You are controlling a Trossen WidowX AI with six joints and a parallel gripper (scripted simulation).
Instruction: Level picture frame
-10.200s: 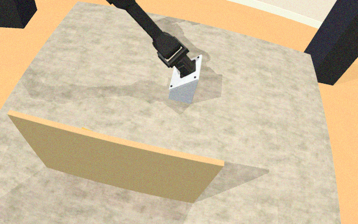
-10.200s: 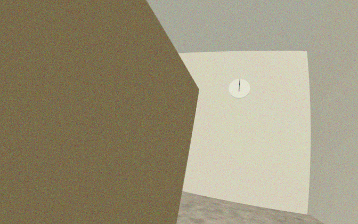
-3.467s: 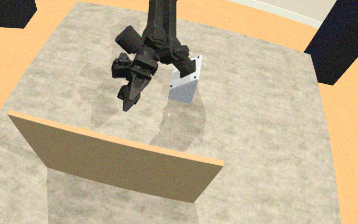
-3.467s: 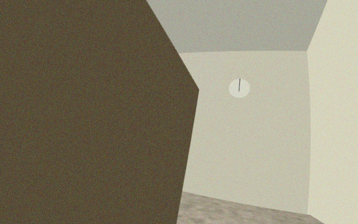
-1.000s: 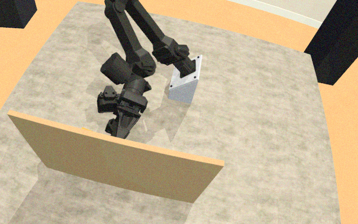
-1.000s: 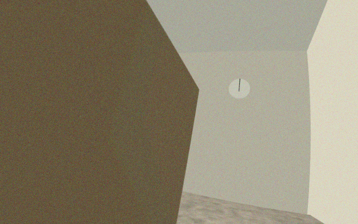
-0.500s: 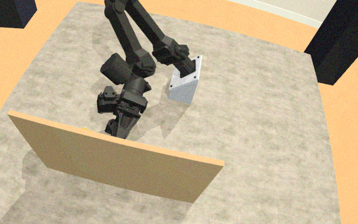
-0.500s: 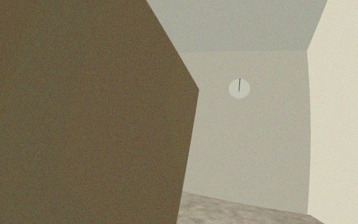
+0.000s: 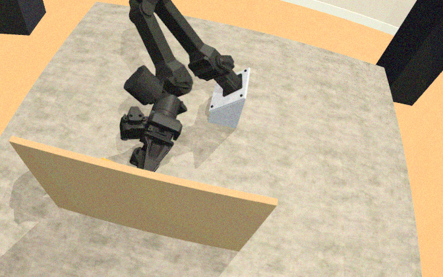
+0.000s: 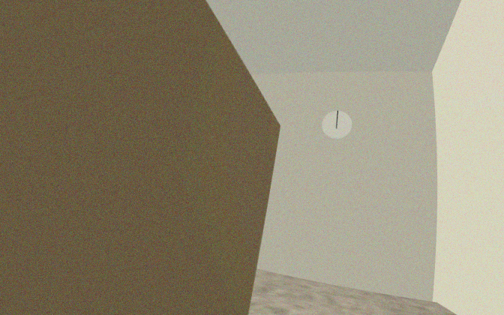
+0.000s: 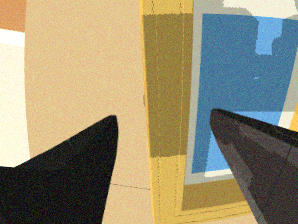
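Observation:
The picture frame (image 11: 170, 187) has a yellow moulding, a grey mat and a blue picture. Its left side and lower left corner show in the wrist view. Only a yellow sliver of it (image 9: 105, 159) shows over the panel's top edge in the top view. Its left rail lies between the two fingertips as that view shows them. My gripper (image 11: 164, 119) (image 9: 145, 166) is open, with nothing held; the gap in depth to the rail is unclear. A shadow crosses the rail. The screw and notched strip are hidden, and the frame's tilt cannot be judged reliably.
The upright wall panel (image 9: 148, 204) (image 10: 112, 150) (image 11: 75, 100) stands on the table (image 9: 313, 148) and hides the frame's front from the top and exterior views. The arm's white wedge-shaped base (image 9: 227, 113) stands behind it. Dark blocks (image 9: 409, 56) (image 9: 20, 16) stand beyond the table. A round clock-like disc (image 10: 330, 127) is on the far wall.

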